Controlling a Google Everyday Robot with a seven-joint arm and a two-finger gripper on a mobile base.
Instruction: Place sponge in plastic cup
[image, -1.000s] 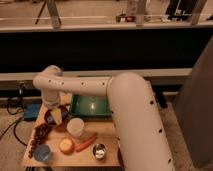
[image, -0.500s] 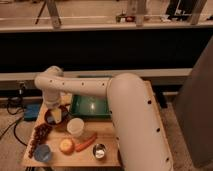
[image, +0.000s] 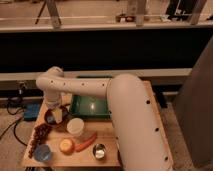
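Note:
My gripper (image: 55, 111) hangs from the white arm (image: 90, 87) at the left of the wooden table, right over a dark bowl (image: 49, 118). A pale yellowish piece (image: 58, 115) shows at the gripper's tip above the bowl; it may be the sponge, but I cannot tell whether it is held. A white cup (image: 75, 126) stands upright just right of the bowl. A blue plastic cup (image: 42, 152) stands at the front left corner, well apart from the gripper.
A green tray (image: 91, 106) lies behind the white cup. An orange fruit (image: 66, 145), a carrot (image: 86, 142) and a small metal cup (image: 99, 150) sit near the front edge. A dark red bunch (image: 39, 135) lies at the left. A blue box (image: 32, 111) is on the floor.

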